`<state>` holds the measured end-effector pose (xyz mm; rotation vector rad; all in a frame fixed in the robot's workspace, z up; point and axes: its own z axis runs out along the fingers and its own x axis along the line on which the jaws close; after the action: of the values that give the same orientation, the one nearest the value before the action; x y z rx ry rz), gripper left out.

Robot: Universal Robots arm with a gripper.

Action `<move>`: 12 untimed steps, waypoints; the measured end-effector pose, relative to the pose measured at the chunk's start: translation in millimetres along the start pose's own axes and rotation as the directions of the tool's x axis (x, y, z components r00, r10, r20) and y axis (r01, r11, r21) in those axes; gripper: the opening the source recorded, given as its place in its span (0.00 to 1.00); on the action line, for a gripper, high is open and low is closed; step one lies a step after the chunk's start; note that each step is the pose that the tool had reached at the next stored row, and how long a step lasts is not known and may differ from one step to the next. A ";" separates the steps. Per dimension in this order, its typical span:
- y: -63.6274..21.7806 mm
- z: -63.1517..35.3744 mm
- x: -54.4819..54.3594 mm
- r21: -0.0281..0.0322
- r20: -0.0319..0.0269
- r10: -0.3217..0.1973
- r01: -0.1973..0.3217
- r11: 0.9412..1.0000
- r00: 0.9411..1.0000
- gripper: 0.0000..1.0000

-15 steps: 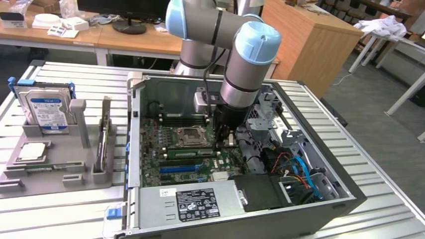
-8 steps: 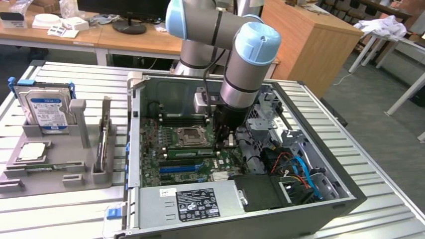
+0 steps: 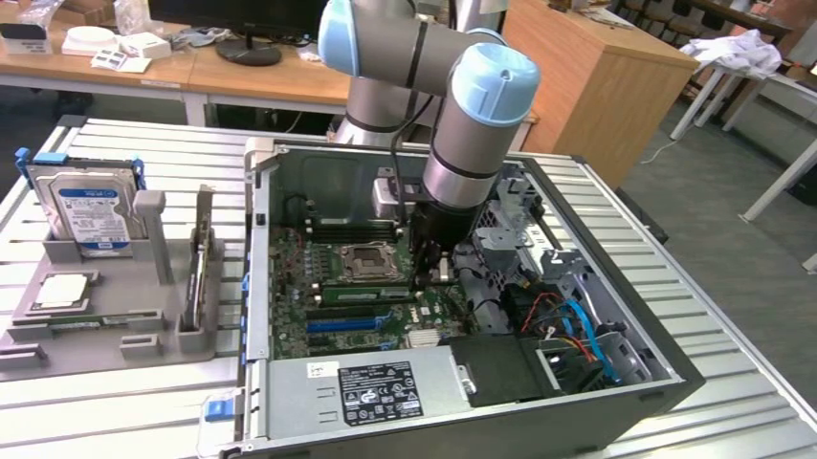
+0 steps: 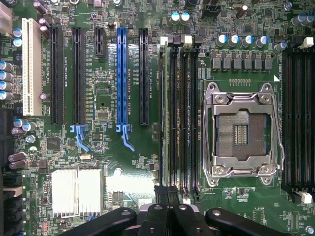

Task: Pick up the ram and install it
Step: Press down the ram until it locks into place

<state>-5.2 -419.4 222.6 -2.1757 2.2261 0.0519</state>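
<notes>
Hidden: we see the black gripper cut off at the frame edge, fingers pressed together.
Ram: the long thin green ram stick stands edge-on in a black motherboard slot beside the silver square CPU socket.
Counts: we count one socket, one blue slot.
</notes>
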 end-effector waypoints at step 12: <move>0.0 -18.9 -0.8 0.000 0.000 0.000 0.000 1.000 1.000 0.11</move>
<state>-5.2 -419.4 241.5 -2.1758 2.2260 0.0519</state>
